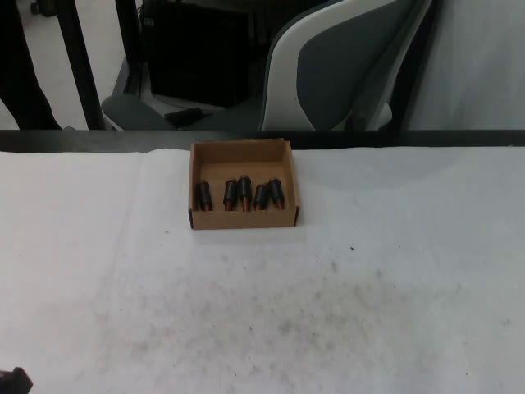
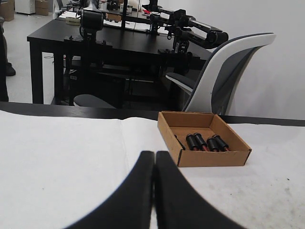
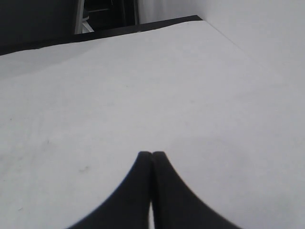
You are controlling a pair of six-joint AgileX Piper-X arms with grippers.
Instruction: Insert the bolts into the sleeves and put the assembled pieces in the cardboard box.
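Lying side by side on the floor of the cardboard box (image 1: 243,220), which sits toward the far edge of the counter (image 1: 328,312), are five assembled pieces (image 1: 244,192): dark sleeves with reddish bolt ends showing. Left gripper (image 2: 154,155) has its fingers pressed together on nothing and faces the box from well back; right gripper (image 3: 152,155) is likewise closed and empty over bare counter. Judgement: the pieces look small, rigid and light, round enough to roll, so a pinch across the sleeve's middle would suit best, and the box itself would slide if nudged.
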